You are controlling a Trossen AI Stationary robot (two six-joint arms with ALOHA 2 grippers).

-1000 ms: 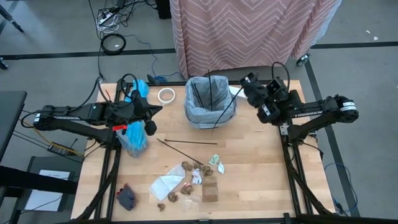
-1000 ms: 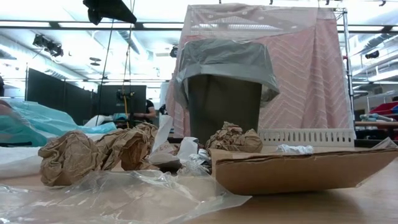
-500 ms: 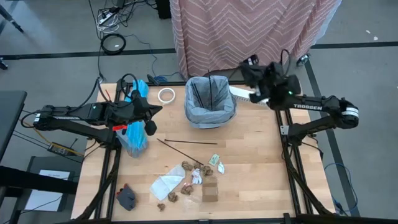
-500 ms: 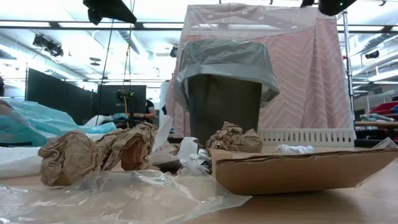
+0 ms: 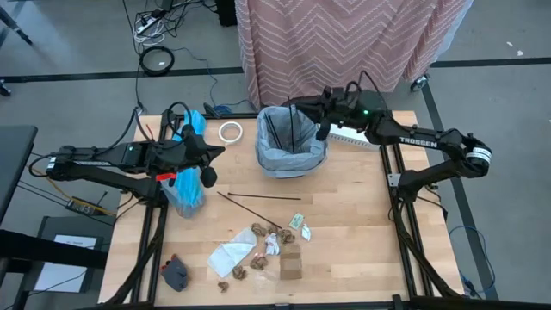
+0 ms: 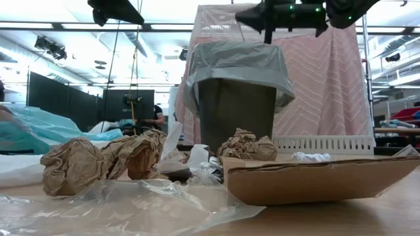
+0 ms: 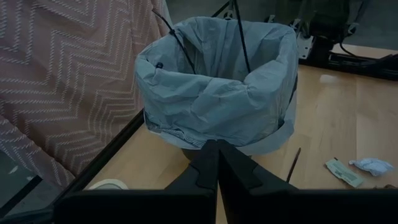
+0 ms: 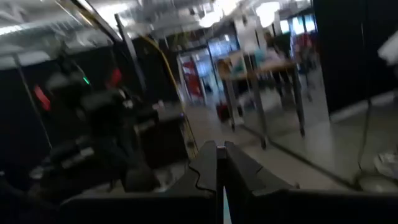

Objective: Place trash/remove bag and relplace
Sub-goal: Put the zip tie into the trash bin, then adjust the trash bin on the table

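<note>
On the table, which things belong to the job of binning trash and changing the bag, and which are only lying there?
For the job:
- grey bag lining the bin
- turquoise bag
- long dark stick
- brown paper wads
- cardboard scrap

Just lying about:
- white tape ring
- long white box

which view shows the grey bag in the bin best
The left wrist view: the grey bag sits in the upper middle of the frame, rim folded over the bin, dark sticks standing inside. The high view shows only its open mouth from above; the low view shows its outside overhang; the right wrist view misses it.
</note>
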